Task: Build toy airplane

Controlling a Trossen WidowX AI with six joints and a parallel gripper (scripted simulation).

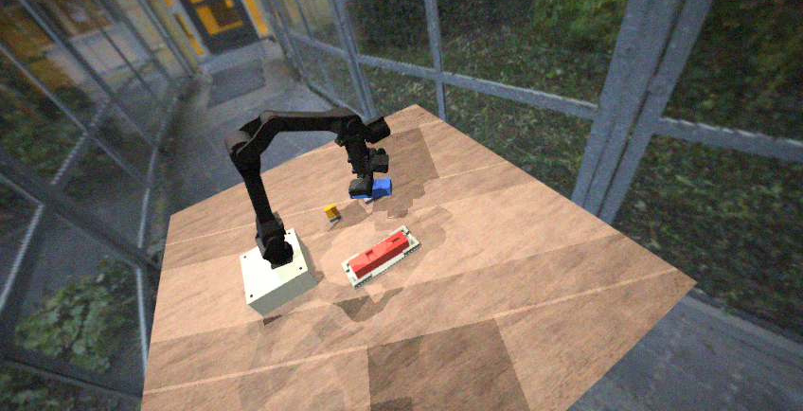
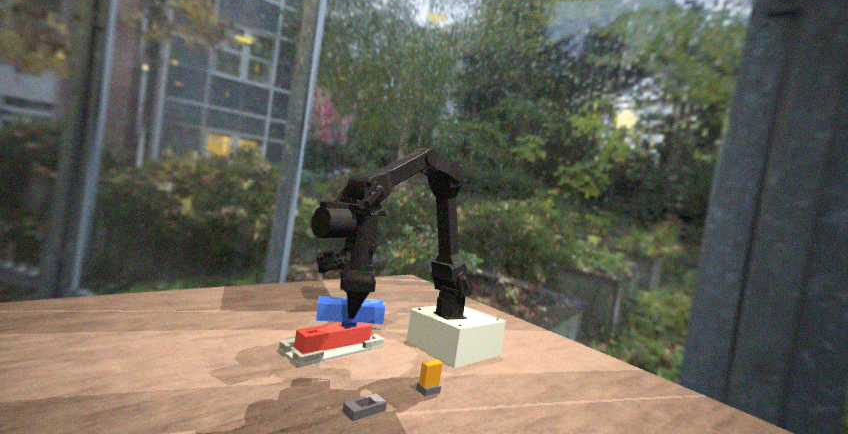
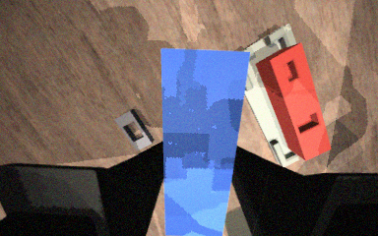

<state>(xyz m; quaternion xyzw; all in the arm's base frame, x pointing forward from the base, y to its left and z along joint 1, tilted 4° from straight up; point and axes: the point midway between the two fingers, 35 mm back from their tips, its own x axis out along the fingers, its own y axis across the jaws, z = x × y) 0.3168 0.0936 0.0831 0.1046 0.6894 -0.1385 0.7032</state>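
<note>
My gripper (image 2: 352, 315) (image 3: 196, 146) is shut on the blue wing (image 1: 383, 187) (image 2: 371, 312) (image 3: 203, 93) and holds it in the air. In the top view it is beyond the cradle, above the grey holder. The wing's tab shows below it in the exterior view. The red fuselage (image 1: 378, 255) (image 2: 333, 337) (image 3: 301, 100) lies in the pale cradle (image 1: 388, 265) (image 2: 345, 353) (image 3: 261, 111), its two sockets facing up. The yellow tail fin (image 1: 330, 211) (image 2: 430, 373) stands upright in a small grey holder (image 1: 335, 219) (image 2: 429, 389).
A grey holder with an open slot (image 2: 364, 407) (image 3: 127, 134) stands on the wooden table (image 1: 535, 238) (image 2: 119, 364), partly hidden under the wing in the top view. The white arm base (image 1: 284, 294) (image 2: 457, 340) stands beside the cradle.
</note>
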